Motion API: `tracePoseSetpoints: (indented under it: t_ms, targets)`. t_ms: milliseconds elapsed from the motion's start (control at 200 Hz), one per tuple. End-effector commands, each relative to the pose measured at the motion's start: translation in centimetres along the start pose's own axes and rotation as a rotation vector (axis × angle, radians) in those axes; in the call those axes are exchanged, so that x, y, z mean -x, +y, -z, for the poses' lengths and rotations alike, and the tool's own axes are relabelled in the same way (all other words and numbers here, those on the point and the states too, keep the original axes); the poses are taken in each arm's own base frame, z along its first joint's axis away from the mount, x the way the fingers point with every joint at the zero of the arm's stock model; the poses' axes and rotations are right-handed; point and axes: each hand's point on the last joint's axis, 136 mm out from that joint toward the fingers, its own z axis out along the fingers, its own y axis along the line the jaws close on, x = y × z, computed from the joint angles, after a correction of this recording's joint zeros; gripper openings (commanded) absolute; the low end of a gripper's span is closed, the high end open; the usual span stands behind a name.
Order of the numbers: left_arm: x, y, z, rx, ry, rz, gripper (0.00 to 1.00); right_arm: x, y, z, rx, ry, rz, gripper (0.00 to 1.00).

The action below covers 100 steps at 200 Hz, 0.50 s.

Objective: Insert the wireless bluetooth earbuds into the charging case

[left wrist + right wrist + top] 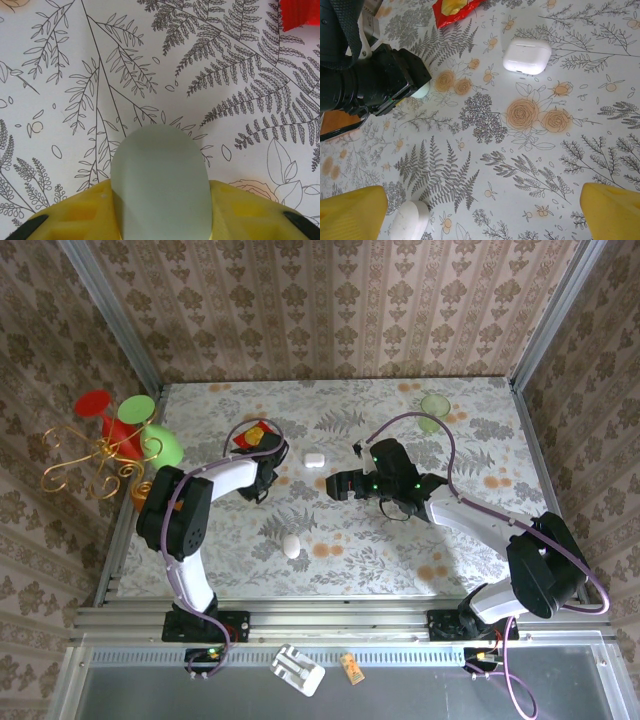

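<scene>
The charging case [314, 458] is a small white rounded box lying shut on the floral cloth, also clear in the right wrist view [526, 55]. The earbuds are out of view. My left gripper [268, 480] hangs low over the cloth left of the case; its yellow fingers [80, 215] press both sides of a pale green-white rounded piece [160, 180]. My right gripper [340, 483] hovers right of the case, pointing left. It stands open [480, 215], with bare cloth between its fingers.
A white egg-shaped oval [291, 546] lies near the front [410, 220], by my right gripper's left finger. A red snack packet [253, 436] sits behind the left gripper. A pale green glass [433, 405] rests at the back right. A colourful wire stand [120, 435] stands off the table's left edge.
</scene>
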Motion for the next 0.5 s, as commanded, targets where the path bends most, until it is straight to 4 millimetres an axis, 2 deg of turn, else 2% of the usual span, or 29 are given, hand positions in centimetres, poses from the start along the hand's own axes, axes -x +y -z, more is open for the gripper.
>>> tracePoseSetpoints:
  t_ms: [0,70,195,225,360,495]
  targets:
    - [0.1,-0.5,0.1,-0.015,0.017,-0.041,0.31,0.3,-0.1,0.6,-0.013,-0.012,0.003,1.0]
    - [0.2,-1.1,0.4,-0.046,0.014,-0.092,0.3,0.5,-0.3,0.8,-0.008,-0.029,-0.013,1.0]
    - [0.2,-3.8,1.8,-0.171,0.0,-0.271,0.28,0.8,-1.1,1.1,-0.008,-0.054,-0.065,1.0]
    - [0.2,-4.4,2.3,-0.193,-0.009,-0.313,0.28,1.5,-1.0,2.0,0.006,-0.083,-0.077,1.0]
    - [-1.1,-7.5,4.9,-0.321,-0.04,-0.586,0.27,2.4,-2.0,3.2,0.032,-0.118,-0.159,1.0]
    - [-2.2,-9.4,7.6,-0.42,-0.099,-0.772,0.31,3.2,-2.6,4.2,0.063,-0.133,-0.232,0.99]
